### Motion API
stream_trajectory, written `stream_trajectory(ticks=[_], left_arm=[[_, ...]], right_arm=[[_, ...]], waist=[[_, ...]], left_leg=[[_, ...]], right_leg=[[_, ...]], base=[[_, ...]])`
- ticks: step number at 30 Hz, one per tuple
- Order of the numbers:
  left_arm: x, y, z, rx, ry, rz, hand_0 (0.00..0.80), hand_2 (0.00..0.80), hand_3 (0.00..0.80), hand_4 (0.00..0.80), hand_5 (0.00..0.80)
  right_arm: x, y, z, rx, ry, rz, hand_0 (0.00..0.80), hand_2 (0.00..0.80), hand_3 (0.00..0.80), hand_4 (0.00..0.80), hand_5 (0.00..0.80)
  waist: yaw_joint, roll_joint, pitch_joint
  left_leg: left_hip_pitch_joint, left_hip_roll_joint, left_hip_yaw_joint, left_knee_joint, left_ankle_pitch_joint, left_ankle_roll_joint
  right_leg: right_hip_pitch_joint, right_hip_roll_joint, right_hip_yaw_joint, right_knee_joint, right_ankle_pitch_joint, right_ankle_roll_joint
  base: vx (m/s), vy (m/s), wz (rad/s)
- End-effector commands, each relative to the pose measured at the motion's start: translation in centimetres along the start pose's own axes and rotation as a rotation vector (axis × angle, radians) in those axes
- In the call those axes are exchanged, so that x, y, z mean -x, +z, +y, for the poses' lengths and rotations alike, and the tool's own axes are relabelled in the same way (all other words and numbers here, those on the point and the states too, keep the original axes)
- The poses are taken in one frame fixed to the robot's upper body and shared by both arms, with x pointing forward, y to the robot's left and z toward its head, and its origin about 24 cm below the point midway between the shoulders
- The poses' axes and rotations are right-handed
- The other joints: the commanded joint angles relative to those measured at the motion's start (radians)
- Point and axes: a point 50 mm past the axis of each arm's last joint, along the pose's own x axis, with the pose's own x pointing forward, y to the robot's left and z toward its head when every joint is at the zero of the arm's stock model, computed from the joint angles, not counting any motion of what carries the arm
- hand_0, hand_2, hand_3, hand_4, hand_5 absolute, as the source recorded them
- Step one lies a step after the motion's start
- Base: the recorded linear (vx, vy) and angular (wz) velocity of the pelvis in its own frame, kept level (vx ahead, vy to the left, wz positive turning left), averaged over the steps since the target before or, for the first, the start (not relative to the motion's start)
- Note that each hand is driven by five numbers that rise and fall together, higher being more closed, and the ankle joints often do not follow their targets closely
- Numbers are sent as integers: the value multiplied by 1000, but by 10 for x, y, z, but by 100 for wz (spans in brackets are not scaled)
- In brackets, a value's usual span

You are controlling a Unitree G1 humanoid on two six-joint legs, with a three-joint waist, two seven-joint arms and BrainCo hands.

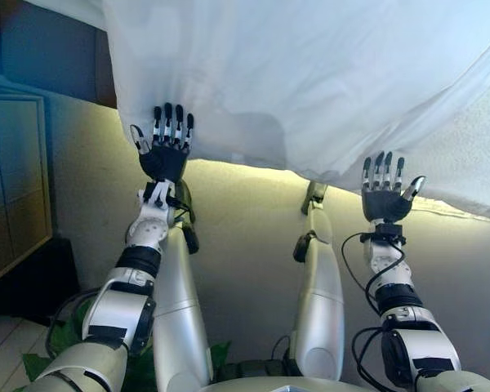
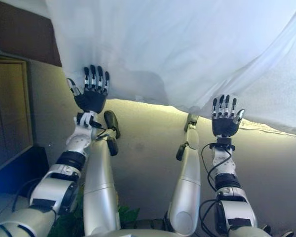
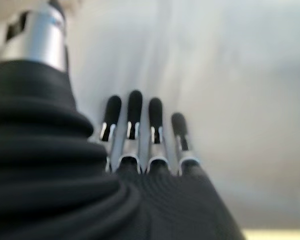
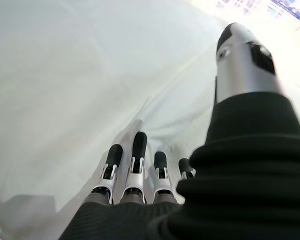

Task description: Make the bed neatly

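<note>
In the left eye view, a big white sheet (image 1: 310,82) fills the top of the picture. Its edge hangs down over the side of the bed (image 1: 253,237), and the floor looks pale yellow below it. The left hand (image 1: 165,151) is up at the hanging edge of the sheet, near the sheet's left end. Its fingers are straight and spread a little, with the thumb out to the side. The tips lie against the cloth — nothing is held. The right hand (image 1: 385,196) is just below the sheet's edge, well apart from the left hand. Its fingers are straight too, and the tips reach the cloth's edge. A dark cabinet (image 1: 12,188) stands to the left of the bed.

The right eye view shows the same thing: both hands flat and open at the sheet's lower edge.

In the left wrist view, the fingers (image 3: 135,120) point straight out in a row over the white cloth. They are not curled.

In the right wrist view, the fingers (image 4: 138,160) are straight as well, and they rest on a soft fold of the sheet — no grip on it.
</note>
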Motion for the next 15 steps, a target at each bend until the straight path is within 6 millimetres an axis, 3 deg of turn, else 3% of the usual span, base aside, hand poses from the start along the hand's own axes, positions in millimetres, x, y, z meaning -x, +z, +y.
stream_trajectory(ticks=[1, 4, 7, 11, 13, 15], left_arm=[[11, 33, 32, -120, 327, -27, 0, 0, 0, 0, 0], [23, 49, 47, -72, 358, -55, 0, 0, 0, 0, 0], [35, 56, 58, -75, 350, -60, 0, 0, 0, 0, 0], [38, 57, 59, -62, 291, -73, 0, 0, 0, 0, 0], [39, 52, 56, -57, 256, -72, 0, 0, 0, 0, 0], [39, 47, 52, -51, 214, -81, 0, 0, 0, 0, 0]], right_arm=[[0, 32, 5, 47, 15, -46, 0, 0, 0, 0, 0], [0, 47, 0, 110, -71, -88, 0, 0, 0, 0, 0], [13, 71, -25, 229, -349, -132, 0, 0, 0, 0, 0], [34, 117, -50, 157, -694, -298, 0, 0, 0, 0, 0], [40, 130, -51, 153, -728, -350, 0, 0, 0, 0, 0], [44, 131, -50, 171, -689, -364, 0, 0, 0, 0, 0]], waist=[[19, 25, 21], [13, 22, 21], [16, 24, 21], [31, 47, 21], [35, 66, 21], [37, 76, 21]], left_leg=[[0, -29, -10, -160, 156, -50], [-9, -21, -2, -160, 169, -49], [-2, -19, -4, -153, 158, -53], [4, -9, 8, -186, 182, -41], [19, -8, 11, -197, 179, -35], [32, -14, 12, -200, 172, -30]], right_leg=[[-20, 17, 36, 202, -106, -6], [-36, 19, 35, 206, -96, -12], [-36, 18, 35, 216, -101, -11], [-45, -9, 11, 196, -73, -14], [-45, -16, 12, 202, -72, -15], [-36, -19, 15, 200, -73, -17]], base=[[10, 40, -23], [-12, 34, -37], [-6, -1, -21], [-14, -33, 5], [-22, -8, 11], [4, -9, 6]])
